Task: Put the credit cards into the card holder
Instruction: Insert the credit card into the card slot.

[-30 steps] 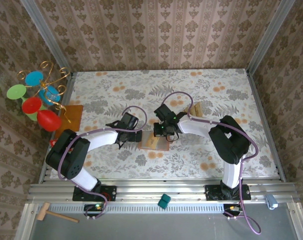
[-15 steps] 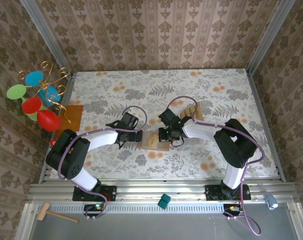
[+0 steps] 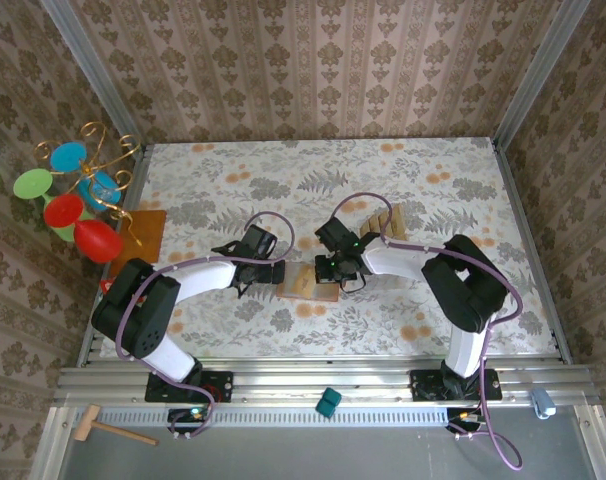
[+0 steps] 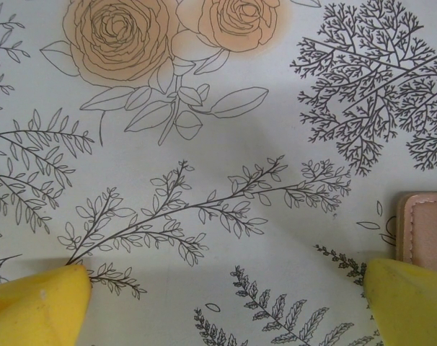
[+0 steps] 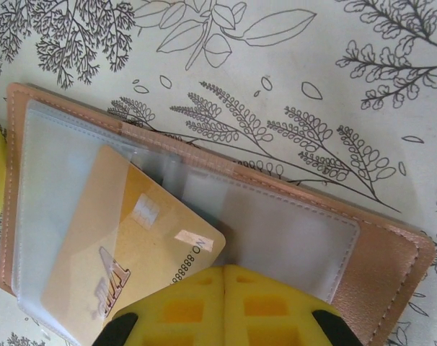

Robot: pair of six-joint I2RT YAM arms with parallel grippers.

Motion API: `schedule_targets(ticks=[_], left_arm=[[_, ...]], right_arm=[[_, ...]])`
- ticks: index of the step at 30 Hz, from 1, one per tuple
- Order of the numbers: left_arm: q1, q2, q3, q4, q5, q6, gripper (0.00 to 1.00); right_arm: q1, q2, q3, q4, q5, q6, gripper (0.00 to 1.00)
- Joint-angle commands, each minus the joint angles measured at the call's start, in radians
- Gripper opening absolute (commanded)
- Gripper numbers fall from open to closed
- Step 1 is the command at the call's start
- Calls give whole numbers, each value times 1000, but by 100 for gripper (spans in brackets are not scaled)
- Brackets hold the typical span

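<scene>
The card holder (image 3: 320, 292) lies open on the flowered cloth, its tan inner face and clear sleeves up (image 5: 377, 267). One gold credit card (image 5: 132, 238) sits at an angle, partly inside the left sleeve. My right gripper (image 5: 224, 303) is shut, its yellow fingers pressed together over the card's near edge. It hangs over the right part of the holder (image 3: 341, 268). My left gripper (image 4: 226, 310) is open over bare cloth, and the holder's edge (image 4: 424, 227) lies by its right finger. It sits just left of the holder (image 3: 268, 270). Several more tan cards (image 3: 381, 220) stand farther back.
An orange-brown board (image 3: 143, 230) with a gold wire stand (image 3: 83, 190) of coloured discs sits at the left edge. A teal block (image 3: 328, 402) and a wooden mallet (image 3: 103, 427) lie on the front rail, off the cloth. Patterned walls close in the table.
My right gripper has shifted a little right and toward the near edge, and the holder now lies flatter. The left arm has stayed where it was.
</scene>
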Motion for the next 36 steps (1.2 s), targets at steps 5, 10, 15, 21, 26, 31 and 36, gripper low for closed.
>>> schedule_targets(ticks=[5,10,15,21,26,31,36], left_arm=[[3,14,-11,-1,7,2,99],[3,12,-13,-1,8,2,99],[2,12,-14,-1,9,1,98],[1,14,-15,3,11,2,98],[-3,17,-16,7,12,-2,98],[-8,21,-14,10,11,-5,98],[-10,24,-11,11,11,-6,98]], right_arm=[[-4,41,51,-2,-16,2,0],[-4,59,73,-5,-19,2,0],[-4,74,91,-9,-25,0,0],[-3,80,104,1,-39,9,0],[2,95,119,8,-53,19,0],[10,106,135,14,-63,27,0],[14,105,145,18,-75,35,0]])
